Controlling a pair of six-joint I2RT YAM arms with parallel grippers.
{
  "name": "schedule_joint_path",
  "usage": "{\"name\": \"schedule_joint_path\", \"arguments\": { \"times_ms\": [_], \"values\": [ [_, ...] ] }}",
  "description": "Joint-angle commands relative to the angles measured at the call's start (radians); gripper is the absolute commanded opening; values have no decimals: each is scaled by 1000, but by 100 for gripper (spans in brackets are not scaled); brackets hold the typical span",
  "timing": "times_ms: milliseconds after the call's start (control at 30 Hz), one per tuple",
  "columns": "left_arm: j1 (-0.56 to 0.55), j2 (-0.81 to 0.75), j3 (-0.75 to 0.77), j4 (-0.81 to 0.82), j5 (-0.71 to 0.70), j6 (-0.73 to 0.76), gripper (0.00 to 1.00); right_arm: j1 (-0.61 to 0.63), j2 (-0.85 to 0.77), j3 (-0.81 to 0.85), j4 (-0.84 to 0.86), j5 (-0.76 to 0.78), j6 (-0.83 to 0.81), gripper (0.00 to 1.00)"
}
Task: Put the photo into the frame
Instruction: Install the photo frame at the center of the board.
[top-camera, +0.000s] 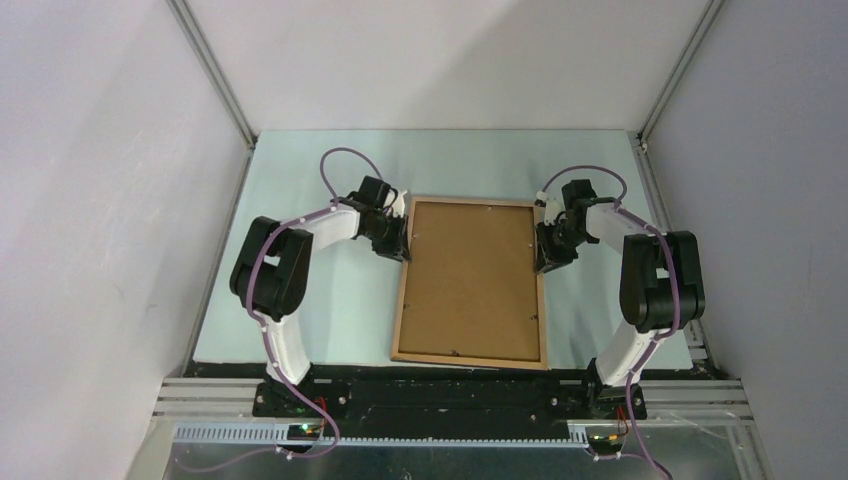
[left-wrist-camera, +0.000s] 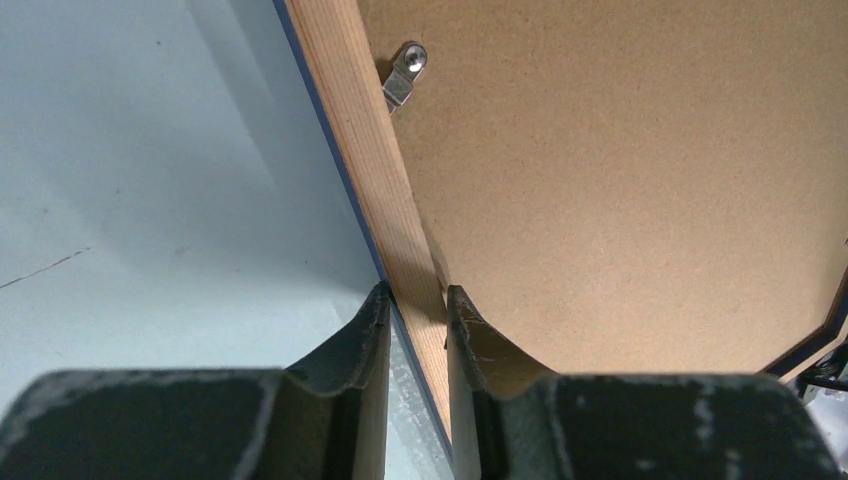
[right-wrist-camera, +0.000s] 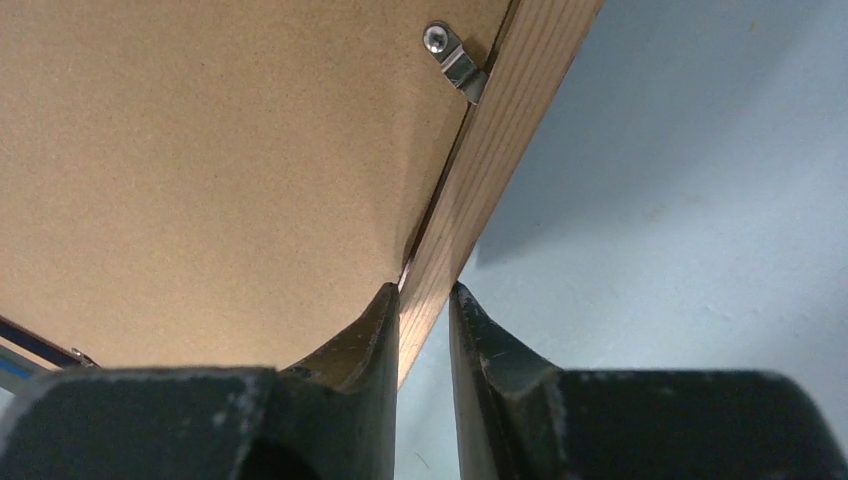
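Left hand (left-wrist-camera: 417, 295), right hand (right-wrist-camera: 423, 292) tight on frame (left-wrist-camera: 358, 120)

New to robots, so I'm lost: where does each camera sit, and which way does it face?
Top external: above and behind, looking down at the table; left arm and right arm show.
Left wrist: on the wrist, looking along the left claw, shut on the frame.
Right wrist: likewise, right claw shut on the frame's opposite side.
Shared: all three show the brown backing board.

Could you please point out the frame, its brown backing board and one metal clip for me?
frame (left-wrist-camera: 372, 160), left wrist view, on the wooden rail.
backing board (top-camera: 468, 280), top view, at the panel's centre.
metal clip (right-wrist-camera: 452, 58), right wrist view, on its bent tab.
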Motion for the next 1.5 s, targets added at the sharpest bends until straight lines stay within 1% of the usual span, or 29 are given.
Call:
{"name": "schedule_joint_path", "arguments": {
  "times_ms": [0,133,233,267,300,333,367,400,433,467,500,533,600,667,733,833,933,1000,1067,1133,1200,1333,1467],
  "values": [
    [-1,-55,-6,-12,84,18,0,9,28,16,32,40,-6,16],
    [-2,-69,-9,-12,75,30,1,8,54,44,35,65,-6,11],
    [-2,-76,-12,-14,73,35,8,5,83,79,31,88,0,7],
    [-2,-79,-12,-14,71,36,14,3,102,103,24,94,1,6],
    [-2,-81,-12,-13,70,41,17,3,114,117,19,106,2,4],
    [-2,-86,-12,-13,66,44,25,2,136,146,9,111,-1,3],
    [-2,-89,-12,-13,66,51,29,1,147,161,3,120,-4,2],
    [-2,-94,-12,-14,68,54,36,-3,170,194,-9,126,-14,1],
    [-2,-98,-13,-15,69,61,39,-5,181,210,-23,138,-19,0],
    [-2,-106,-13,-15,70,65,46,-5,203,242,-28,145,-34,0],
    [-2,-109,-12,-16,69,73,49,-6,212,273,-37,155,-42,0],
    [-2,-117,-11,-18,66,78,57,-7,233,288,-41,161,-58,0],
    [-2,-132,-8,-27,60,104,66,-7,260,334,-52,177,-81,0],
    [-2,-149,-6,-35,53,127,72,-7,290,387,-65,189,-111,0],
    [-1,-168,-6,-48,45,156,76,-6,317,438,-79,197,-152,0],
    [-1,-206,-7,-65,11,202,78,-1,360,524,-92,220,-222,0],
    [0,-245,-21,-86,-25,268,79,-2,396,602,-118,234,-310,0],
    [0,-279,-47,-91,-56,287,79,-3,422,656,-139,237,-356,0],
    [0,-319,-67,-94,-74,295,79,-2,442,700,-157,244,-385,7],
    [0,-343,-82,-97,-92,298,79,-2,453,732,-159,244,-382,24],
    [0,-366,-93,-101,-109,303,79,-4,459,742,-153,231,-359,33],
    [1,-398,-100,-103,-138,309,79,-1,472,735,-129,232,-326,36],
    [-1,-408,-100,-107,-133,305,79,-10,475,735,-119,222,-292,36]
  ]
}}
